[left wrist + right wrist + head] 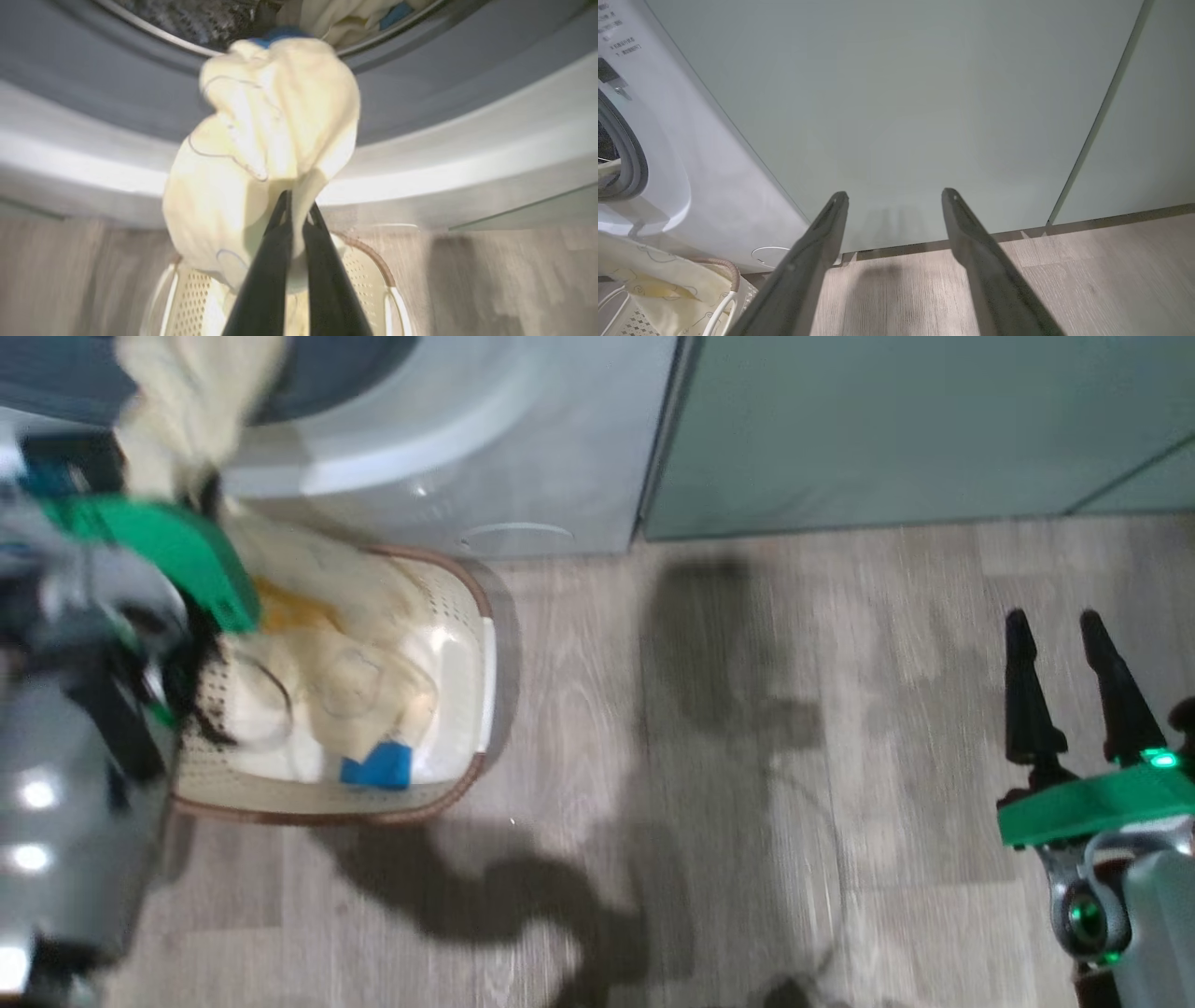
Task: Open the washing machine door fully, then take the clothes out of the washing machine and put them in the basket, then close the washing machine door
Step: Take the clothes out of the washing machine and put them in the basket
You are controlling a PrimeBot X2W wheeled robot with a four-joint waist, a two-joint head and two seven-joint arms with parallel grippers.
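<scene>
My left gripper point(298, 203) is shut on a pale cream garment point(261, 140) that hangs in front of the washing machine point(467, 154) opening, above the basket point(369, 261). More clothes point(345, 18) lie inside the steel drum point(196, 18). In the head view the held garment point(187, 401) dangles at the top left over the cream basket point(467, 588), which holds clothes point(345, 644) with a blue patch. My right gripper point(1055, 621) stands open and empty over the floor at the lower right. The washing machine door is out of view.
Sage-green cabinet fronts point(915, 429) stand right of the white machine point(485, 448). My right gripper point(895, 193) faces a cabinet front point(924, 116), with the machine point(691, 186) and basket rim point(731, 275) to its left. Wood-look floor point(747, 756) stretches between the basket and the right arm.
</scene>
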